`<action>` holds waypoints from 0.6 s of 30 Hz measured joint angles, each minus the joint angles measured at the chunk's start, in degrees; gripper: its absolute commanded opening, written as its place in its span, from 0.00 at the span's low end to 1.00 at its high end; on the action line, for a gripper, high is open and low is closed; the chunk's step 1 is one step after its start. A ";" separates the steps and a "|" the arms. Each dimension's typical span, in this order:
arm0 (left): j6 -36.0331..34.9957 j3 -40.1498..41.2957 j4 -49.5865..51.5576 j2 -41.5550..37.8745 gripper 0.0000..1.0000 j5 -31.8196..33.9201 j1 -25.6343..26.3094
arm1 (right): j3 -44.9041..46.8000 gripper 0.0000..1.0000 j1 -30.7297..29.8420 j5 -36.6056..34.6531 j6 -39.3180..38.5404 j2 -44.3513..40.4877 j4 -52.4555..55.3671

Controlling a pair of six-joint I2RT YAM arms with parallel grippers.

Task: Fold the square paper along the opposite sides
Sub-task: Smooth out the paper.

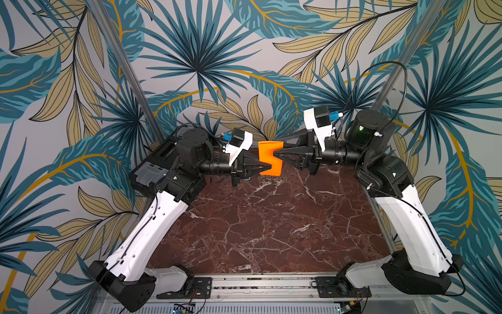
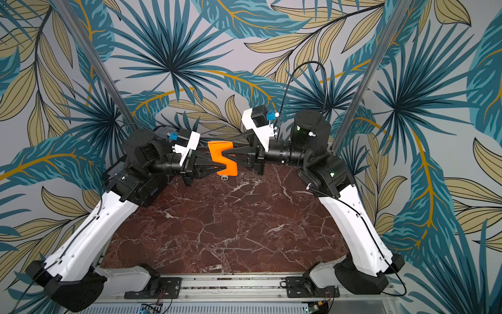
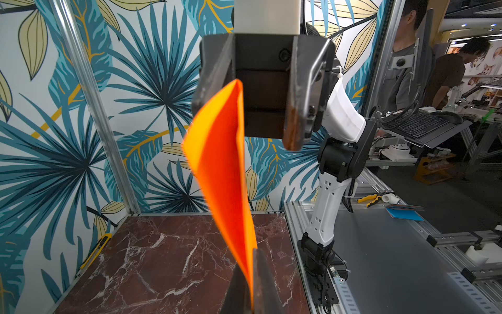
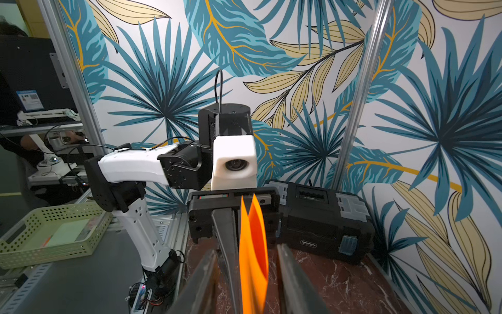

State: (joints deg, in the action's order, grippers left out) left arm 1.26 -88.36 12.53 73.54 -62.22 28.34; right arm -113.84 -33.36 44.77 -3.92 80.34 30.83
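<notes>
The square paper (image 1: 270, 157) (image 2: 224, 160) is bright orange, doubled over, and hangs upright in the air above the far end of the marble table (image 1: 271, 217). My left gripper (image 1: 267, 166) (image 2: 222, 165) is shut on its lower edge; in the left wrist view the sheet (image 3: 225, 176) rises out of the closed fingertips (image 3: 251, 274). My right gripper (image 1: 274, 154) (image 2: 223, 155) faces it from the other side. In the right wrist view its jaws (image 4: 245, 248) stand apart, with the paper (image 4: 254, 244) between them and a gap on each side.
A black toolbox (image 4: 320, 223) (image 1: 154, 168) sits at the table's far left corner behind the left arm. A small grey object (image 2: 225, 178) lies on the table under the paper. A green basket (image 4: 54, 236) stands off the table. A yellow knife (image 3: 95, 252) lies by the wall.
</notes>
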 measured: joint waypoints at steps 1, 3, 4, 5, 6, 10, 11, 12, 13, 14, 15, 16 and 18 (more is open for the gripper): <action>0.00 0.00 -0.02 -0.04 0.00 0.20 0.00 | 1.05 0.44 0.00 -0.04 -0.04 -0.42 -0.20; 0.02 0.00 -0.07 -0.33 0.00 0.79 0.00 | 3.82 0.41 0.00 -0.24 -0.17 -1.51 -0.63; 0.00 0.00 -0.09 -0.55 0.00 1.11 0.00 | 5.16 0.40 0.00 -0.28 -0.22 -2.01 -0.72; 0.00 0.00 -0.11 -0.90 0.00 1.53 0.00 | 6.49 0.38 0.00 -0.37 -0.26 -2.49 -0.85; 0.00 0.00 -0.13 -1.38 0.00 1.92 0.00 | 7.76 0.36 0.00 -0.39 -0.31 -2.95 -0.96; -0.02 0.00 -0.68 -3.48 0.00 3.17 0.00 | 11.08 0.27 0.00 -0.39 -0.61 -4.09 -1.42; -0.02 0.02 -0.96 -3.96 0.00 3.37 0.00 | 11.74 0.24 0.00 -0.37 -0.55 -4.35 -1.62; 0.00 0.02 -1.20 -4.33 0.00 3.52 0.00 | 12.22 0.23 0.00 -0.35 -0.59 -4.57 -1.79; 0.00 0.02 -1.40 -4.57 0.00 3.67 0.00 | 12.50 0.21 0.00 -0.28 -0.72 -4.70 -1.95; 0.02 0.02 -1.60 -4.70 0.00 3.80 0.00 | 12.74 0.20 0.00 -0.20 -0.74 -4.85 -2.12; 0.02 0.02 -1.77 -4.72 0.00 3.96 0.00 | 12.85 0.19 0.00 -0.17 -0.79 -4.94 -2.25; 0.02 0.02 -1.88 -4.70 0.00 4.02 0.00 | 12.90 0.18 0.00 -0.15 -0.81 -5.01 -2.34; 0.02 0.02 -1.99 -4.63 0.00 4.22 0.00 | 12.98 0.20 0.00 -0.11 -0.83 -5.16 -2.49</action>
State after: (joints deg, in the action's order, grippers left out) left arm 1.28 -88.33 10.55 68.90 -58.00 28.34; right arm -100.86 -33.36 44.66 -4.75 75.18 28.34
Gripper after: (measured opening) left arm 0.055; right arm 0.187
